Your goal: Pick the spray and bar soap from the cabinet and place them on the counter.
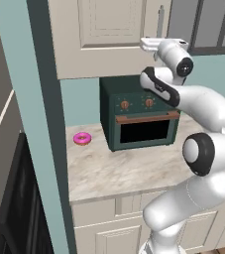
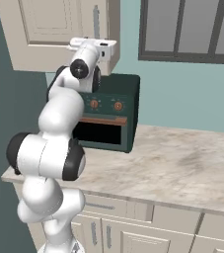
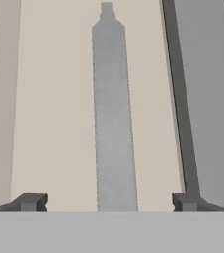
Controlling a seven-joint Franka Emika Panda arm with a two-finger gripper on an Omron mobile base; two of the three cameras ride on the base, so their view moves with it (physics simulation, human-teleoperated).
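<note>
Here gripper (image 3: pixel 110 201) standing wide open, nothing between jaws, facing cabinet (image 1: pixel 104 30) door, silver bar handle (image 3: pixel 112 123) lying between fingertips (image 3: pixel 32 201) in hand view. Hand hovering high at door's lower edge, above dark-green oven (image 1: pixel 139 119). Door sitting closed; spray and bar soap hidden, cannot tell where. Counter (image 1: pixel 119 171) running below, pink donut (image 1: pixel 82 138) lying left of oven.

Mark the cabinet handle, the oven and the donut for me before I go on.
cabinet handle (image 3: pixel 112 113): hand view, middle of the silver bar.
oven (image 1: pixel 140 130): left base view, dark window of its door.
donut (image 1: pixel 82 139): left base view, pink ring on the counter (image 1: pixel 119 171), bare stone.
</note>
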